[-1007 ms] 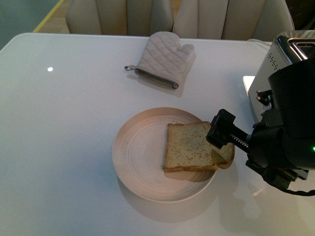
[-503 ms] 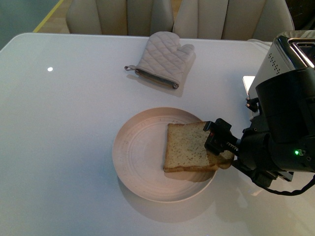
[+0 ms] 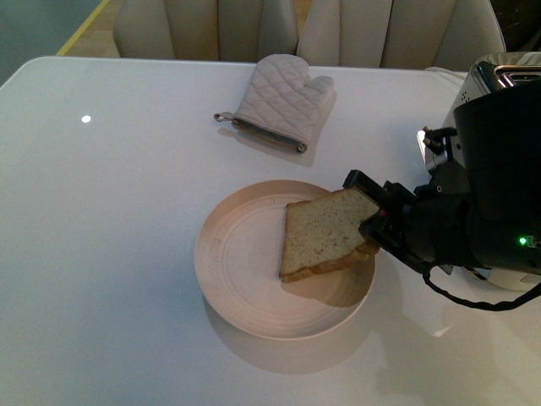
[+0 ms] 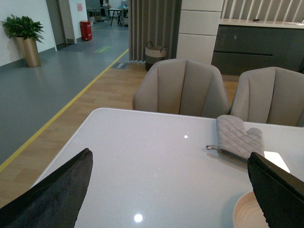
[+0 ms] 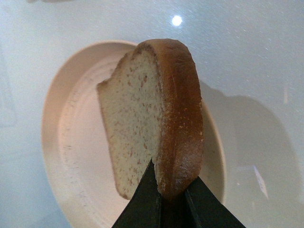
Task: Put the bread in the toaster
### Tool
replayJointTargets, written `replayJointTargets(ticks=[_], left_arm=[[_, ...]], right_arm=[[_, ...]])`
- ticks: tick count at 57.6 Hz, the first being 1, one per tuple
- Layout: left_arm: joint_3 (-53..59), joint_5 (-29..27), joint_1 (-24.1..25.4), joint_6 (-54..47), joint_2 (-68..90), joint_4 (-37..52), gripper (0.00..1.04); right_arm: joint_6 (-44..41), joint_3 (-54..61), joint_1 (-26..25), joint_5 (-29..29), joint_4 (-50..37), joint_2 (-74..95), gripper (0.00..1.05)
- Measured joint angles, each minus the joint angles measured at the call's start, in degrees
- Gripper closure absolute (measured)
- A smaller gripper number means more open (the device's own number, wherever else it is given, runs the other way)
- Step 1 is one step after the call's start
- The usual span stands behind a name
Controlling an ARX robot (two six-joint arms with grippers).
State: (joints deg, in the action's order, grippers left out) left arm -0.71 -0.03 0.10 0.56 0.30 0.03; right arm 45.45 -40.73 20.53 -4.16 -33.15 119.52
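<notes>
While the right gripper (image 3: 372,222) reached in from 3 o'clock in the front view, its dark jaws were clamped narrowly on the bread (image 3: 325,233), pinching the slice at its 3 o'clock, crusted end. The slice was tilted, with the gripped end raised and the far end at 9 o'clock lower, over the pale round plate (image 3: 228,279). A shadow lay on the plate under the raised part. Whether the low edge touched the plate could not be told from that view.

In the right wrist view the bread (image 5: 156,118) stood almost on edge above the plate (image 5: 71,142), its brown crust turned to the camera and its speckled face beside it. The two dark tips of the right gripper (image 5: 170,190) pressed on either side of the crust.

The toaster (image 3: 494,76) stood at about 2 o'clock from the plate, near the table's edge and mostly hidden behind the black arm. Only its chrome top and a patch of dotted white side showed. The bread was well apart from it.

A quilted oven mitt (image 3: 279,101) lay flat on the white table (image 3: 110,211) at 12 o'clock from the plate, and beige chairs (image 3: 211,30) stood beyond the far edge.

In the left wrist view the left gripper (image 4: 168,156) hung above the table with its fingers (image 4: 52,199) spread wide and nothing between them. The mitt (image 4: 237,137) lay ahead at about 1 o'clock.
</notes>
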Motion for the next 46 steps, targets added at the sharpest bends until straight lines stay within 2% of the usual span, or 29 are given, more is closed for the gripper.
replayJointTargets(ticks=[14,23,28,33,37,46], left_arm=[[0.0,0.0,0.0,0.0,0.0,0.0,0.07],[0.0,0.0,0.0,0.0,0.0,0.0,0.07],[0.0,0.0,0.0,0.0,0.0,0.0,0.07],[0.0,0.0,0.0,0.0,0.0,0.0,0.07],[0.0,0.0,0.0,0.0,0.0,0.0,0.07],[0.0,0.0,0.0,0.0,0.0,0.0,0.07]], right_arm=[[-2.1,1.3,1.0,1.6,-2.4,-8.1,1.01],[-9.6,1.0,0.4,4.2,2.2,-18.6,1.01],[-14.7,-0.9,-1.6,6.8,7.6,-24.6,1.01],[-22.6,-4.3,-4.9,11.7,14.6,-31.0,1.01],[-27.6,-6.4,-7.1,14.3,16.5,-34.3,1.01],[-38.6,-12.5,-11.7,16.2,21.6,-38.4,1.01]])
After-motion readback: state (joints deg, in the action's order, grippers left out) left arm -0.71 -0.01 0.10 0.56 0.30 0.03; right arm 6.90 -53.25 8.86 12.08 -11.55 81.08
